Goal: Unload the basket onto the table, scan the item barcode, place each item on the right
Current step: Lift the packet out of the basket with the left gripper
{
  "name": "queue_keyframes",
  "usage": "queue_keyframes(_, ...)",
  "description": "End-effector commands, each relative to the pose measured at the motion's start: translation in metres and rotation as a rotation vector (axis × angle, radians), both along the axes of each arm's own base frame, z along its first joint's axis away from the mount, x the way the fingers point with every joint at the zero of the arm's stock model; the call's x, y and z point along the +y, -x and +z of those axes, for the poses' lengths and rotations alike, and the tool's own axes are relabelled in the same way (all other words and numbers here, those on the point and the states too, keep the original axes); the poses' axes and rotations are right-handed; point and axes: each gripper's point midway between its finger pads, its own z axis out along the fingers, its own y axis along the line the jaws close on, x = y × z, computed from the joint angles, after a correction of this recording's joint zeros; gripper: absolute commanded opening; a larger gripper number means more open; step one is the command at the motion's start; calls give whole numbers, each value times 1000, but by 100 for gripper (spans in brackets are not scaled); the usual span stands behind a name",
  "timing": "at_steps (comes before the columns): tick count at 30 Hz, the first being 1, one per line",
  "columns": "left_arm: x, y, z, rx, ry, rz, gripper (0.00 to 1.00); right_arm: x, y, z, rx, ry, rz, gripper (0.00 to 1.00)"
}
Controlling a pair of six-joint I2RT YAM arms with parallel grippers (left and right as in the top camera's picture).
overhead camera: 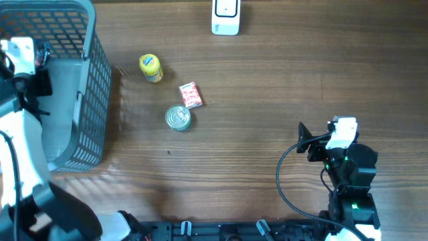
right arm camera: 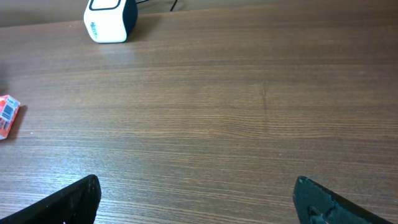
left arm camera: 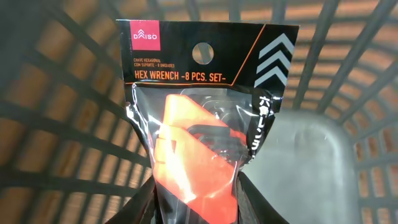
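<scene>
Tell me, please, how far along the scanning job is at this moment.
Not done yet: the hex wrench set is picked up. The left gripper holds it inside the basket, so it is probably not scanned yet, though no picture proves that. In hand: dropping it there. Left: the yellow jar, red packet and tin can lie on the table, away from the scanner. The right gripper is open and empty.

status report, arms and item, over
Left gripper shut on hex wrench pack, inside the basket. Right gripper open over bare table. Basket wall stands between pack and scanner.
</scene>
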Motion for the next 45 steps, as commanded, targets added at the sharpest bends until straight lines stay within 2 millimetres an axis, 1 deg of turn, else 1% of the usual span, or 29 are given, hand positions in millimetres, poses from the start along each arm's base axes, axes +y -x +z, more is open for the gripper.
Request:
queue_keyframes(1, -11, 8, 48, -114, -20, 1, 30, -5, -3, 10, -22, 16, -21, 100)
queue_keyframes(3, -23, 12, 70, -172, -25, -44, 31, -5, -3, 10, -23, 16, -21, 100)
queue_keyframes(5, -30, 15, 85, -210, -22, -58, 31, -5, -3, 10, -23, 15, -21, 100)
queue_keyframes(6, -34, 20, 99, -252, -14, -51, 32, -5, -3, 10, -23, 15, -21, 100)
queue_keyframes(10, -45, 28, 122, -313, -6, -62, 32, -5, -3, 10, -22, 15, -21, 100)
queue_keyframes(12, -57, 30, 133, -344, 4, -115, 32, -5, -3, 10, -22, 15, -21, 100)
queue_keyframes(14, -67, 31, 139, -365, 16, -157, 32, -5, -3, 10, -23, 15, -21, 100)
queue_keyframes(16, -76, 33, 147, -402, 69, -175, 32, -5, -3, 10, -22, 15, -21, 100)
queue_keyframes(21, -93, 33, 152, -424, 123, -250, 33, -5, -3, 10, -23, 16, -21, 100)
queue_keyframes(24, -105, 29, 152, -428, 152, -280, 33, -5, -3, 10, -22, 15, -21, 100)
queue_keyframes(27, -122, 24, 153, -426, 161, -323, 33, -5, -3, 10, -23, 16, -21, 100)
queue_keyframes(29, -136, 20, 153, -427, 167, -360, 33, -5, -3, 10, -22, 15, -21, 100)
queue_keyframes(32, -159, 15, 155, -427, 177, -423, 33, -5, -3, 10, -22, 15, -21, 100)
queue_keyframes(39, -236, 9, 155, -414, 219, -617, 32, -5, -3, 10, -24, 16, -21, 100)
queue_keyframes(41, -258, 9, 154, -407, 232, -671, 30, -5, -3, 10, -25, 16, -21, 100)
queue_keyframes(44, -283, 12, 151, -391, 249, -732, 27, -5, -4, 11, -26, 16, -21, 100)
queue_keyframes(45, -286, 11, 150, -388, 251, -739, 27, -5, -4, 11, -26, 16, -21, 100)
